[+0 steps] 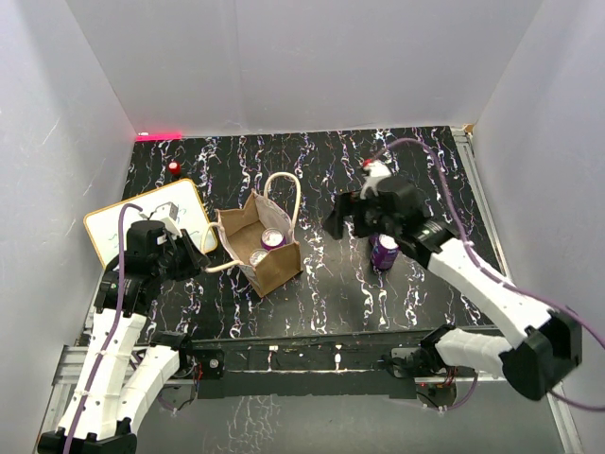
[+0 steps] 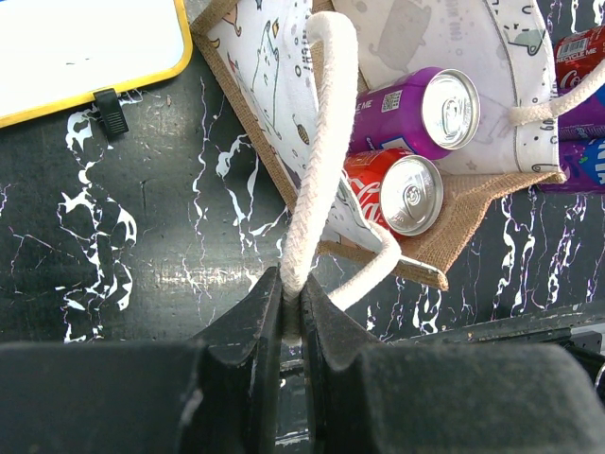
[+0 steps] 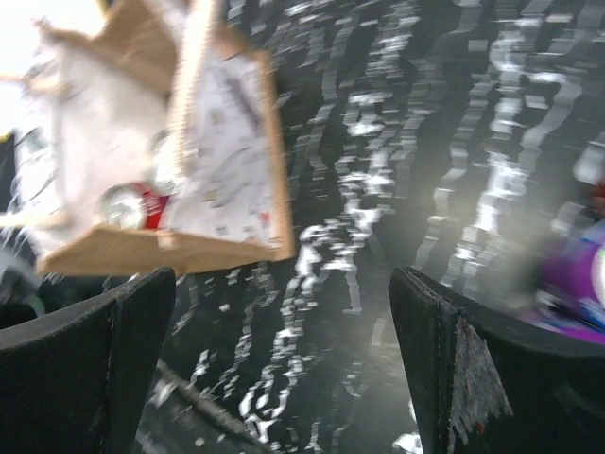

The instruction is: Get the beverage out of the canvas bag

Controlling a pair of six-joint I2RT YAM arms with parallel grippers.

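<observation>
The tan canvas bag [image 1: 274,270] stands open at the table's middle left, with white printed lining and cream handles. Inside are a purple can [image 1: 273,239] and a red can [image 1: 258,256], both also in the left wrist view: purple [image 2: 425,109], red [image 2: 397,194]. My left gripper [image 1: 201,257] is shut on the bag's near handle [image 2: 317,161] and pulls it left. My right gripper [image 1: 342,219] is open and empty, in the air right of the bag [image 3: 161,251]. Another purple can [image 1: 384,252] stands on the table under the right arm.
A yellow-rimmed whiteboard [image 1: 123,222] lies left of the bag, behind the left gripper. A small red object [image 1: 174,167] sits at the back left. Parts of more cans [image 2: 579,47] show beyond the bag. White walls enclose the table on three sides.
</observation>
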